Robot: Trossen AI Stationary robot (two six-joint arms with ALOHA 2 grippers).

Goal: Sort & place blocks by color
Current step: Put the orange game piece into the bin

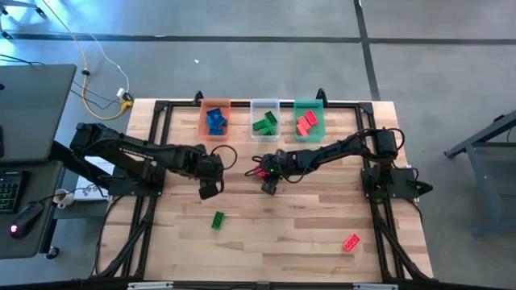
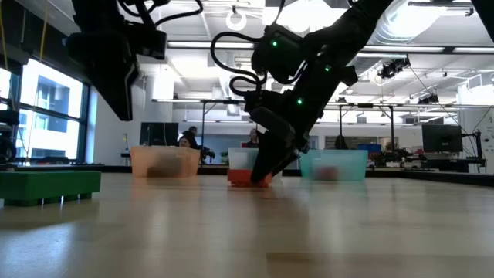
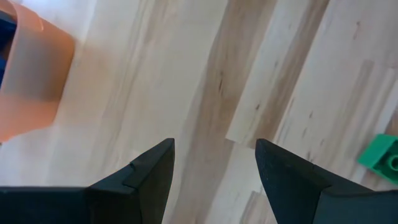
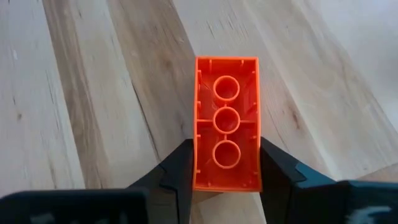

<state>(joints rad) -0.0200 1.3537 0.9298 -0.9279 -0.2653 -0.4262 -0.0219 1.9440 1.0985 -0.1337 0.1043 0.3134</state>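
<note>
My right gripper [image 1: 266,184] is at mid-table, shut on a red block [image 4: 226,134] whose hollow underside faces the wrist camera. In the low view the gripper [image 2: 266,174] slants down to the block [image 2: 247,177] at the table top. My left gripper [image 1: 210,190] hangs open above bare wood just to its left, holding nothing; its wrist view [image 3: 214,152] shows planks between the fingers. A loose green block [image 1: 218,219] and another red block [image 1: 351,242] lie flat on the table nearer the front edge. My right gripper pinches the red block between its two fingers by the long side walls at its near end [image 4: 200,168]. The block's length runs forward along the fingers. The fingers slant down from the table's right. The block's far end [image 2: 241,180] is down at the table top; I cannot tell whether it touches.
Three bins stand in a row at the far edge: an orange bin [image 1: 214,119] with blue blocks, a clear bin [image 1: 265,119] with green blocks, a green bin [image 1: 308,121] with red blocks. The orange bin's corner [image 3: 31,81] and the green block [image 3: 382,155] show in the left wrist view.
</note>
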